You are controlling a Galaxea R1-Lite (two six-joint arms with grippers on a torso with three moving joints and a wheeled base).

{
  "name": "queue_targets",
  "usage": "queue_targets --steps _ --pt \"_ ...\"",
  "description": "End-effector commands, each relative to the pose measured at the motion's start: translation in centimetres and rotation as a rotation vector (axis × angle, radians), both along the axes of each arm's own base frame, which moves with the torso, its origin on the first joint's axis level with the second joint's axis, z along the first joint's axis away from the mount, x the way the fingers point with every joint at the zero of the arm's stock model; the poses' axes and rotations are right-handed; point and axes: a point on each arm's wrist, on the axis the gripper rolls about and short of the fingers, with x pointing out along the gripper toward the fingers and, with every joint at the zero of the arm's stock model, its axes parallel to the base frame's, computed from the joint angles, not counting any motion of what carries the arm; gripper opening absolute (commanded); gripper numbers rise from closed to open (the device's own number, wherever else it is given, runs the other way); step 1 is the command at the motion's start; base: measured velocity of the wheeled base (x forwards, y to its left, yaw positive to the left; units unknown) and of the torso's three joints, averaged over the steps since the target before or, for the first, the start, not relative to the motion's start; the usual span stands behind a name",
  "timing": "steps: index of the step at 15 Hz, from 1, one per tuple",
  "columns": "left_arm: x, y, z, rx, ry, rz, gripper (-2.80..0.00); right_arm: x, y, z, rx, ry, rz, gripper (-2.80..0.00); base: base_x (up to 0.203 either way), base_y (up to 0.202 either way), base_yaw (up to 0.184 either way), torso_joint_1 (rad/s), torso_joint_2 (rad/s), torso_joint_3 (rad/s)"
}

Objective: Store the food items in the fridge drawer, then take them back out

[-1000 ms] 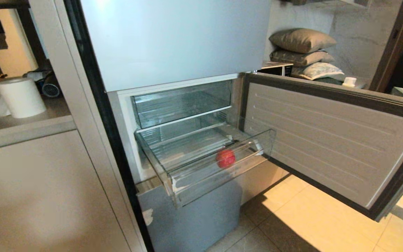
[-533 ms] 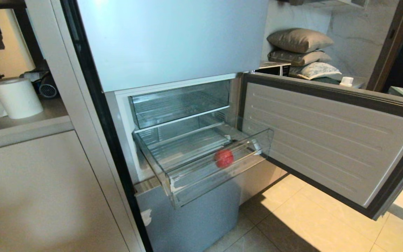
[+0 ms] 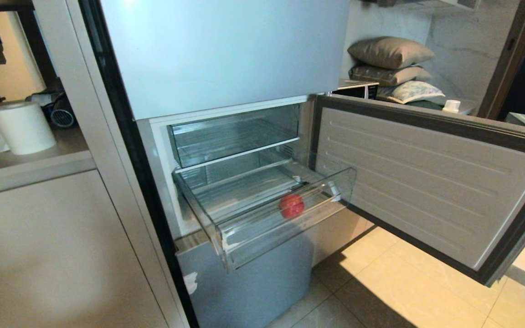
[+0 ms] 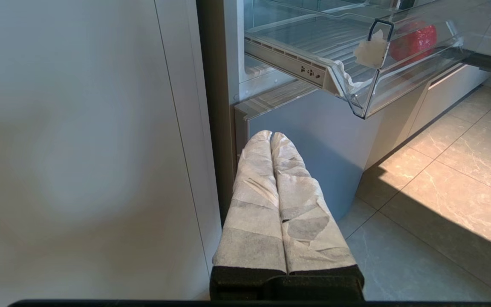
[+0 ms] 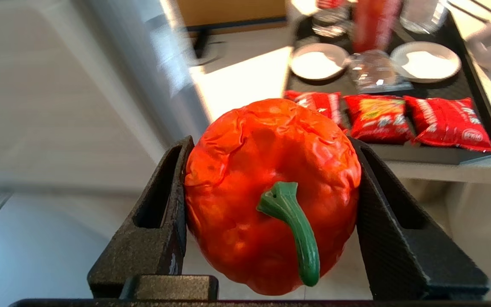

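Two red food items show at this moment. One, a small round red fruit, lies inside the clear fridge drawer, close behind its tall transparent front wall and toward the drawer's right end; the drawer stands pulled out of the fridge. In the left wrist view the same fruit glows through the clear wall beside a scrap of white padding on a dark handle loop. The other item is a wrinkled red bell pepper with a curved green stem, clamped between the black jaws of the right gripper, which press on both its sides. Behind the pepper, well apart, a dark tray carries three red snack packets along its near edge, with two white plates farther back. The left gripper hangs low in front of the silver-blue lower fridge panel, beneath the drawer's left corner, its white-wrapped jaws pressed together with nothing between them. Above the drawer sits a clear compartment with a white front strip. The fridge door swings open to the right over the tiled floor. A white paper roll stands on the surface at far left, and pillows are stacked beyond the door.
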Motion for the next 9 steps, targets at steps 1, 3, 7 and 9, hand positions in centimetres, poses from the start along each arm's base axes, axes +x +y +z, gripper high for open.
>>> queue_targets --steps 1,3,7,9 --pt "0.0 0.0 0.0 0.001 0.002 0.0 -2.8 4.5 -5.6 -1.3 0.111 0.112 -0.102 -2.8 0.0 0.0 0.0 0.0 0.0 0.0" --pt "0.0 0.0 0.0 0.0 0.002 0.0 -2.8 6.0 -9.2 -1.4 0.12 0.098 -0.163 -2.8 0.0 0.0 0.0 0.0 0.0 0.0" --pt "0.0 0.0 0.0 0.001 0.002 0.0 -2.8 8.2 -17.7 -2.7 0.103 0.099 -0.282 -2.8 0.0 0.0 0.0 0.0 0.0 0.0" --pt "0.0 0.0 0.0 0.0 0.002 0.0 -2.8 8.7 -21.9 -3.9 0.112 0.103 -0.322 -2.8 0.0 0.0 0.0 0.0 0.0 0.0"
